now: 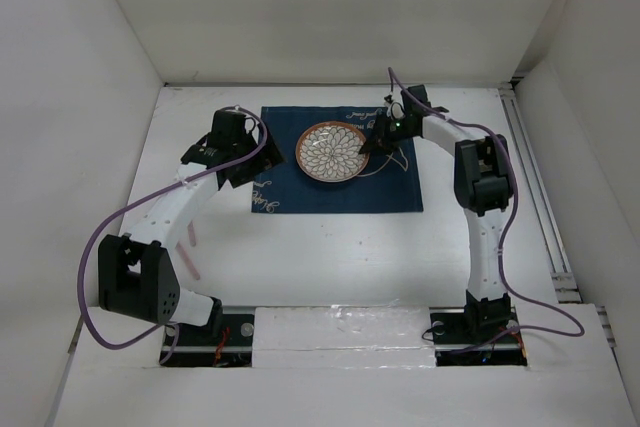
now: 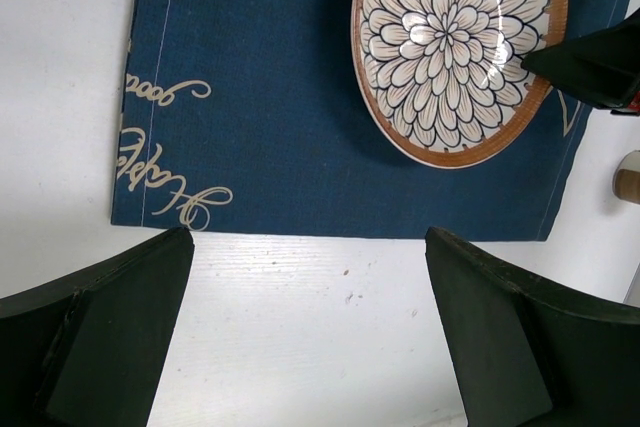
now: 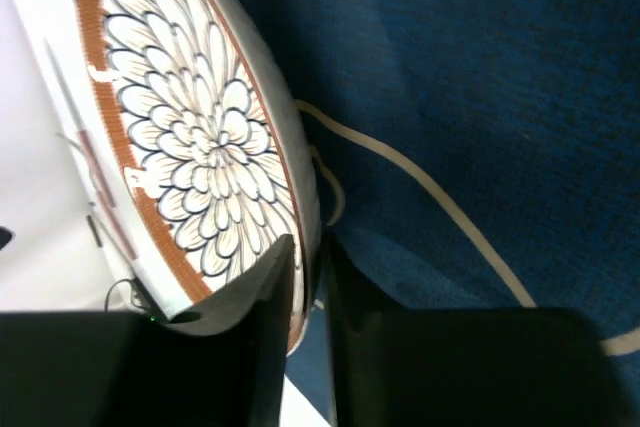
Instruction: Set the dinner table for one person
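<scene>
Though the top view blurs it, the right wrist view shows the right claw (image 3: pixel 310 257) astride the plate (image 3: pixel 190 137) rim, grip unclear; the left claw (image 2: pixel 308 237) hangs released over the table (image 2: pixel 300 327).

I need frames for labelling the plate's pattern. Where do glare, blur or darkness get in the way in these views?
Top view: even, soft light, sharp, but the plate is small. Left wrist view: crisp pattern, with white glare spots on the glaze near its right side. Right wrist view: plate seen obliquely, very close and slightly soft; the right gripper is nearly black, with no detail.
</scene>
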`<state>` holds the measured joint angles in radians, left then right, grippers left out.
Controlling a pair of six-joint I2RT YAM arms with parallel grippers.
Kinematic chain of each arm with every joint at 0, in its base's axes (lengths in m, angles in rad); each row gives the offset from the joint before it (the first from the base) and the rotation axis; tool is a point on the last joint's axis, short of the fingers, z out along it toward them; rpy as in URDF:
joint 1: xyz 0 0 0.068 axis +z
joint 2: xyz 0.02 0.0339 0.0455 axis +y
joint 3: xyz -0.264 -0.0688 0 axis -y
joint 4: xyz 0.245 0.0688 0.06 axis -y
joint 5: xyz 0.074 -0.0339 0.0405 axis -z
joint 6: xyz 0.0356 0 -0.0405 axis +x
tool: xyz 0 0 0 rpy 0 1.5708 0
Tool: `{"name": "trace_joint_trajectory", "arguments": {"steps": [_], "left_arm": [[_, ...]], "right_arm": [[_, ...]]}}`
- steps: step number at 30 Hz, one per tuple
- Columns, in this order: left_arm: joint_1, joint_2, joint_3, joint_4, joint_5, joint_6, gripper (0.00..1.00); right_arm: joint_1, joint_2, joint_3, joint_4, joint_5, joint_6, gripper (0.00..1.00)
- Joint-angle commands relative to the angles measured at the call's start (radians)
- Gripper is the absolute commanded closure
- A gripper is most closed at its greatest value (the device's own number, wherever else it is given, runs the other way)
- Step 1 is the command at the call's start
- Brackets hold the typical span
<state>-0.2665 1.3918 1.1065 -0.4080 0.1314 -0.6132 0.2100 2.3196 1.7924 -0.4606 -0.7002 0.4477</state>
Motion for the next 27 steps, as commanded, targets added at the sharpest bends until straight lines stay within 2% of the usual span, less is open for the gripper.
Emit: {"name": "trace_joint_trajectory", "arguments": {"steps": [1,3,4,6,7,8,9,16,18,21,22,27], "left_arm": [[0.006,-0.011,0.003,0.014,0.011,0.015,0.0],[0.006,-0.011,0.003,0.014,0.011,0.024,0.0],[0.006,-0.011,0.003,0.014,0.011,0.024,0.0],[0.006,-0.011,0.003,0.014,0.011,0.024,0.0],[0.006,-0.011,0.003,0.014,0.011,0.024,0.0],[0.006,-0.011,0.003,0.014,0.011,0.024,0.0],[0.006,-0.011,0.003,0.014,0.011,0.024,0.0],[0.006,-0.03,0.022,-0.017,-0.009,0.033,0.0],[0.006,-0.03,0.023,-0.026,-0.019,0.033,0.0],[0.006,-0.03,0.033,-0.035,-0.029,0.043,0.0],[0.006,-0.039,0.033,-0.035,-0.039,0.043,0.0],[0.006,-0.039,0.012,-0.035,-0.039,0.043,0.0]], "right_arm": [[-0.004,-0.075,0.042,0.108,-0.094,0.028,0.74],[-0.014,-0.095,0.042,0.108,-0.084,0.028,0.65],[-0.014,-0.095,0.053,0.097,-0.084,0.028,0.47],[-0.024,-0.104,0.074,0.064,-0.073,0.008,0.37],[-0.024,-0.104,0.074,0.038,-0.059,0.008,0.16],[-0.024,-0.138,0.084,0.028,-0.048,-0.003,0.12],[-0.037,-0.158,0.084,0.028,-0.033,-0.012,0.0],[-0.066,-0.396,0.064,-0.105,0.304,-0.125,0.0],[-0.111,-0.461,0.042,-0.15,0.318,-0.135,0.0],[-0.19,-0.546,-0.075,-0.165,0.346,-0.135,0.0],[-0.239,-0.622,-0.17,-0.155,0.381,-0.098,0.0],[-0.354,-0.836,-0.427,-0.115,0.689,-0.03,0.02]]}}
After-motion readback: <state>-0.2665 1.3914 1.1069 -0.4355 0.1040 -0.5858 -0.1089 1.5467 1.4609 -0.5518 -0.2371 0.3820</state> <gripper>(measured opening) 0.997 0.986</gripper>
